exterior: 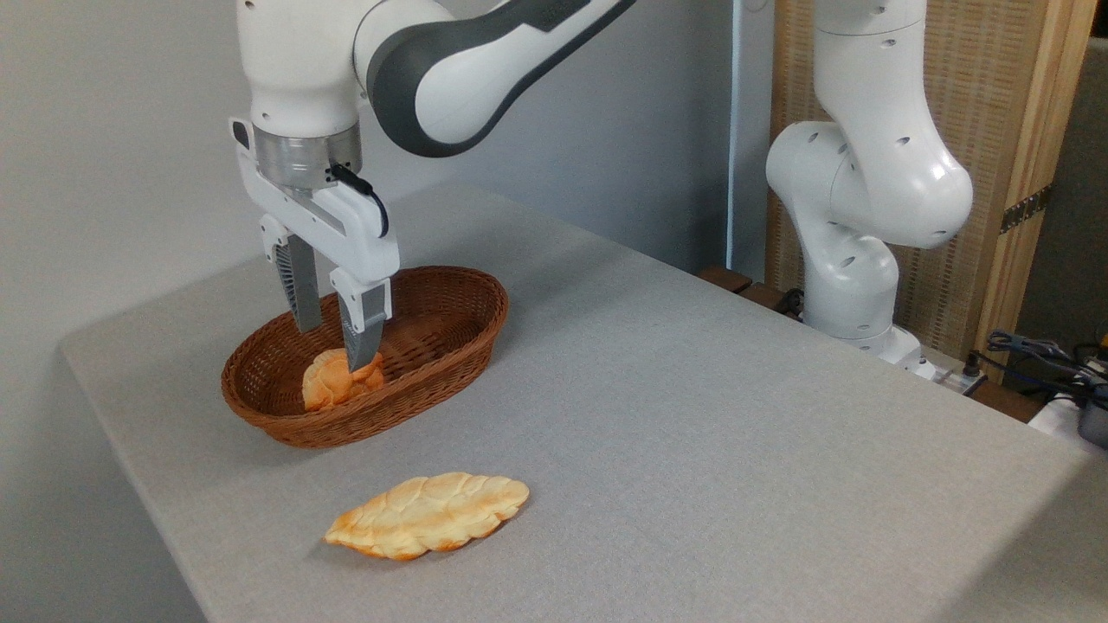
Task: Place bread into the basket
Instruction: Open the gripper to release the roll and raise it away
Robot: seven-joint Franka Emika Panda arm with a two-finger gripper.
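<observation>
The bread point(325, 386), a small golden-tan lumpy bun, lies inside the oval brown wicker basket point(450, 359) at the table's left, near the basket's front-left end. My gripper point(333, 348) hangs straight down over the basket, directly above the bun. Its two fingers stand apart and open. The nearer fingertip point(361, 355) overlaps the bun's top edge in this view, and the farther fingertip ends just above the bun. Nothing is held between the fingers.
A longer leaf-shaped braided loaf point(428, 515) lies on the grey table point(692, 415) in front of the basket. The arm's white base point(853, 260) stands at the back right, with cables point(1039, 355) beside it. The table edges run close on the left and back.
</observation>
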